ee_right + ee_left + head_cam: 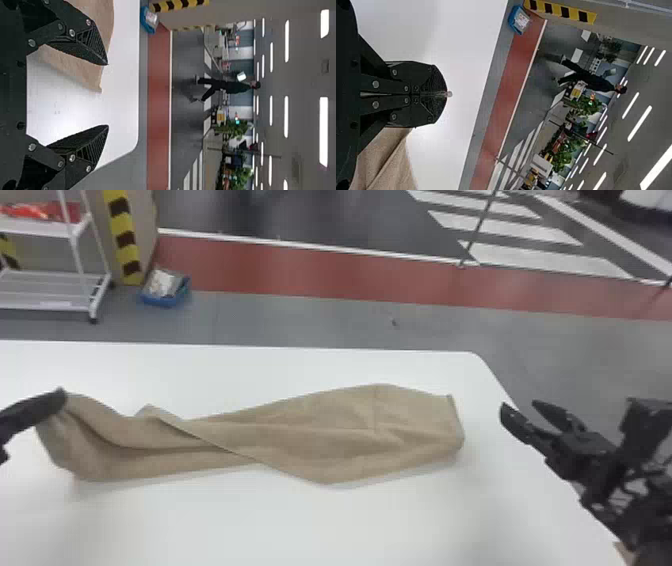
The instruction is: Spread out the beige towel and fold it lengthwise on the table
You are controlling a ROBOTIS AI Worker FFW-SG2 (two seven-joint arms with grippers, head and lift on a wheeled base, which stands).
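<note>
Long beige cloth towel (310, 440), wrinkled and bunched narrow, lying on the smooth white table (300, 525), a diagonal overlap crossing it left of its middle. Its right end lies fairly flat; its left end rises to a gripper.

At the towel's left end: black two-fingered left gripper (445, 94), fingers pressed together, apparently pinching cloth near a corner. Off the towel's right end, well apart from it: black two-fingered right gripper (518, 406), fingers spread, nothing between them.

Beyond the towel, past the table's far edge: blue open bin (164, 301) on the floor; farther left, white metal rack (50, 290).

Step in hand, my reading: spreading, lengthwise fold not begun. Next move probably wants the right gripper brought in to the towel's right end, closing on a corner or edge, then both ends drawn apart so the overlap opens. Risk: catching several layers together, which would keep the twist in.
</note>
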